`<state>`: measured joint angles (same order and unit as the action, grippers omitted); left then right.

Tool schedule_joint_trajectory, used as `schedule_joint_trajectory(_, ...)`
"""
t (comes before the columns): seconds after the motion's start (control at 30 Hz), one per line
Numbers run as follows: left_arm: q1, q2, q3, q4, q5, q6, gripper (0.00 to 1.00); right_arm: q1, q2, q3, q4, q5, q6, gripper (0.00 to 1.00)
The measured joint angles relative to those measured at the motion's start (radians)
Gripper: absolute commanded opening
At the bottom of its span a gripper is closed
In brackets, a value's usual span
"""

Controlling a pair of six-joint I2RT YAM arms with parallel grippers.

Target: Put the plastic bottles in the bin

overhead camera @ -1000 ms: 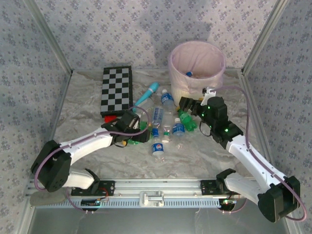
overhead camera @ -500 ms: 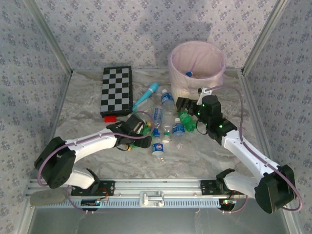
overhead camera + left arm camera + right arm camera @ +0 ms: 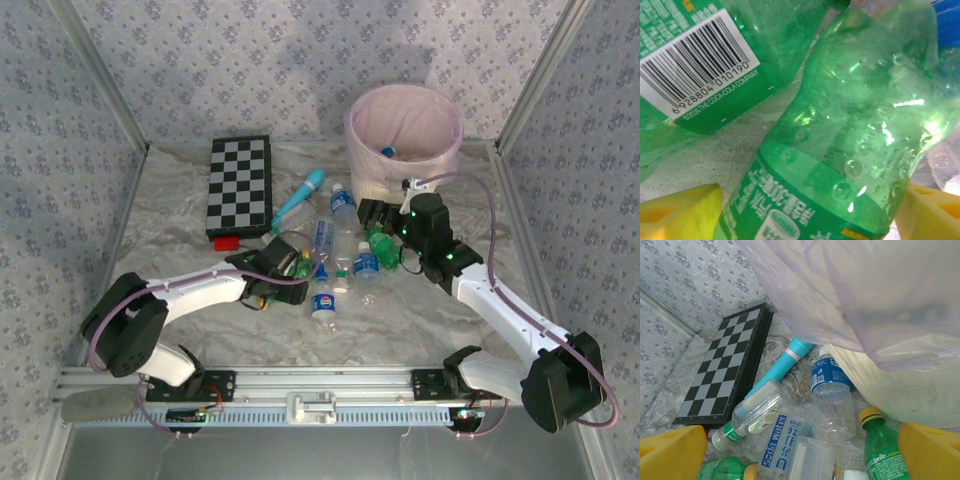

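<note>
The left fingers (image 3: 680, 212) flank a green bottle (image 3: 855, 125) at the frame's bottom corners, grip impossible to tell, while the right fingers (image 3: 670, 450) gape released near the bin (image 3: 910, 390).

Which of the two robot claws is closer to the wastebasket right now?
The right one. The right gripper sits just in front of the foot of the bin; the left gripper is farther off to the left, straddling a green bottle.
</note>
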<state>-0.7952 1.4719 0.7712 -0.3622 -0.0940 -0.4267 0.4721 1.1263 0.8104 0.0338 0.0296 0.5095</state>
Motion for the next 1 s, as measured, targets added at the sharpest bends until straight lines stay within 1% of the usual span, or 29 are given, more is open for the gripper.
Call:
schedule_joint_trajectory(0.1, 0.0, 0.008, 0.0, 0.005, -0.005, 0.008, 0.75, 0.004, 0.0, 0.0, 0.0, 0.0, 0.0, 1.0)
schedule_joint_trajectory(0.23, 0.0, 0.008, -0.001, 0.018, -0.008, 0.023, 0.61, 0.005, 0.0, 0.0, 0.0, 0.001, 0.0, 1.0)
schedule_joint_trajectory(0.33, 0.0, 0.007, -0.002, 0.021, -0.008, 0.027, 0.56, 0.007, 0.0, 0.0, 0.0, 0.001, 0.0, 1.0)
schedule_joint_trajectory(0.47, 0.0, -0.03, -0.008, 0.02, -0.008, 0.034, 0.54, 0.009, 0.0, 0.0, 0.0, 0.001, 0.0, 1.0)
schedule_joint_trajectory(0.67, 0.0, -0.207, -0.011, 0.029, -0.03, 0.024, 0.54, 0.012, 0.0, 0.0, 0.008, -0.027, 0.005, 1.0)
schedule_joint_trajectory(0.83, 0.003, -0.35, -0.056, 0.153, -0.035, -0.023, 0.55, 0.021, 0.013, 0.026, 0.039, -0.093, 0.034, 1.0)
schedule_joint_trajectory(1.0, 0.032, -0.396, -0.136, 0.348, -0.02, -0.079, 0.55, 0.036, 0.051, 0.058, 0.108, -0.193, 0.069, 1.0)
